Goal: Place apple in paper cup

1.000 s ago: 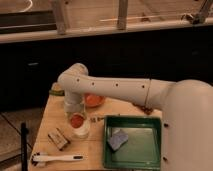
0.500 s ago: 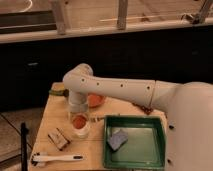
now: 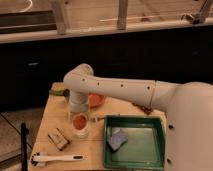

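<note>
Reaching in from the right over the wooden table (image 3: pixel 50 117), the white arm (image 3: pixel 125 90) is bent at an elbow above the table's far left part and is turned straight down from there. The gripper (image 3: pixel 78 115) is held at its lower end, directly over the paper cup (image 3: pixel 81 132), at or just above the rim. Whether it is clenched or released cannot be told. The apple (image 3: pixel 79 121) is seen as an orange-red round in the mouth of the cup, just under the gripper; whether it is grasped or lying free there cannot be told. The cup is stood upright left of the table's middle.

An orange bowl (image 3: pixel 97 100) is partly hidden by the arm, just beyond the cup on its far right side. A green tray (image 3: pixel 145 149) is set to the right of the cup, near it but apart, and a blue-grey sponge (image 3: pixel 117 139) is laid inside it by the left wall. A small brown block (image 3: pixel 59 139) is placed to the near left of the cup. A white long-handled tool (image 3: pixel 55 158) is laid along the near edge. A green and yellow item (image 3: pixel 58 89) is found at the far left corner.
</note>
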